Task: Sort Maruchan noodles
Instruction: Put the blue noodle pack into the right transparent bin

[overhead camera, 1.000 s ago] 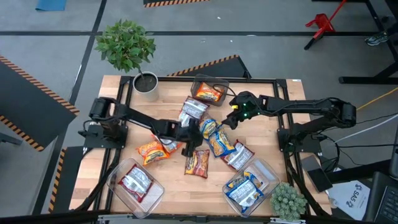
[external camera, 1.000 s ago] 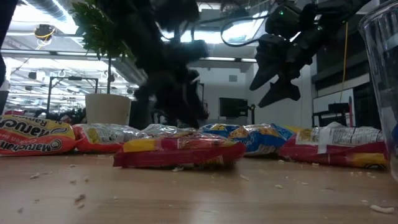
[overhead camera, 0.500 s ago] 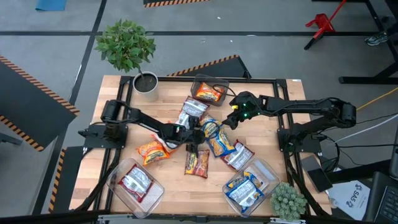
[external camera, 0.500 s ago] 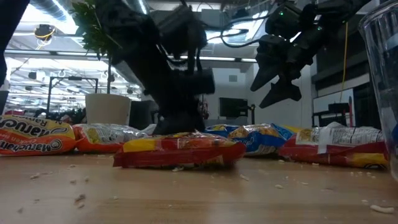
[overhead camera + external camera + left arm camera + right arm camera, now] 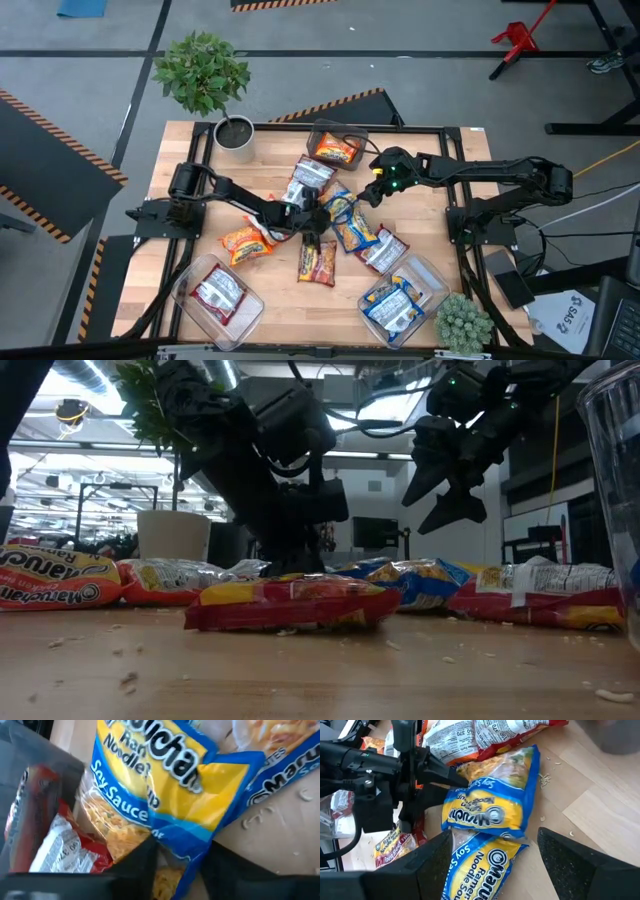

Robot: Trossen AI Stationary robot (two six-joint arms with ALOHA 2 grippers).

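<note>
Left tool, high view: left tool (image 5: 312,222) sits low at the middle of the noodle pile, its tip at the edge of a blue-and-yellow packet (image 5: 336,207); whether it grips cannot be told from above.
Right tool, high view: right tool (image 5: 372,188) hangs above the pile's far right side, near the same packet.
Noodles, high view: loose packets lie clustered mid-table (image 5: 190,140); an orange packet (image 5: 245,243) and a dark red packet (image 5: 317,262) lie on the near side of the left tool.
Bins, high view: three clear bins hold packets, one at the far edge (image 5: 337,148), two at the near edge (image 5: 218,293) (image 5: 403,298).
Low view: dark red packet in front, left tool down behind it, right tool raised with fingers spread.
Left wrist view: both fingers (image 5: 135,865) flank the packet's end, touching it.
Right wrist view: fingers (image 5: 420,865) stand wide apart, holding nothing, above two blue-and-yellow packets.
</note>
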